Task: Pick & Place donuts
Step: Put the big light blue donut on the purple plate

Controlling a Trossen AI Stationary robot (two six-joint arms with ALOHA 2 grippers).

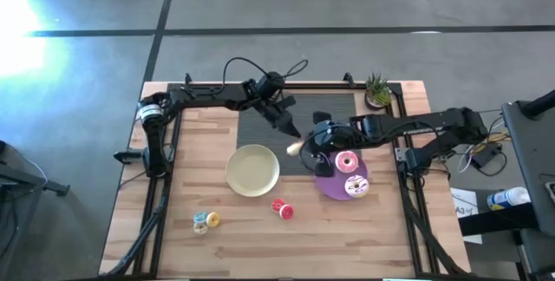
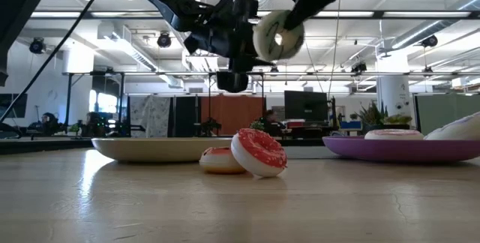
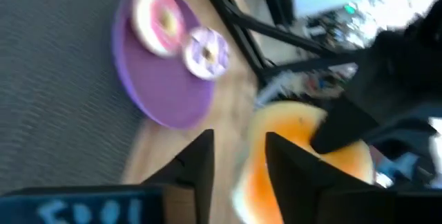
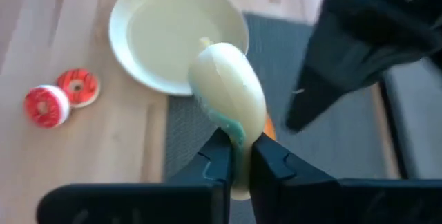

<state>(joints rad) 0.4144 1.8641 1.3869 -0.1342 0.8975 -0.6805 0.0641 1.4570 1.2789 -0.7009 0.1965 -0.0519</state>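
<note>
My right gripper [image 1: 314, 142] [image 4: 239, 148] reaches in from the table's right and is shut on a pale donut with orange icing [image 1: 295, 148] [image 2: 277, 37] [image 3: 304, 162], held in the air between the pale-yellow plate [image 1: 253, 170] and the purple plate [image 1: 334, 186]. My left gripper [image 1: 289, 128] [image 3: 238, 162] is open right next to that donut, on its far side. A pink donut [image 1: 347, 161] and a whitish donut [image 1: 355, 186] lie on the purple plate. Two red-iced donuts [image 1: 282, 207] [image 4: 47, 105] and a teal and yellow pair [image 1: 205, 221] rest on the wood. My right gripper pinches the orange-iced donut by its rim [image 4: 238, 135] between the two fingers, with the ring seen edge-on and sticking out past the fingertips. The fingers come slanting down from the table's right. The donut is lifted clear, above the dark mat's near edge.
A dark mat [image 1: 260, 123] covers the table's far middle. A small potted plant [image 1: 376, 93] stands at the far right corner. Bare wood lies open along the near edge [image 1: 347, 238]. The yellow plate [image 4: 176, 34] holds nothing.
</note>
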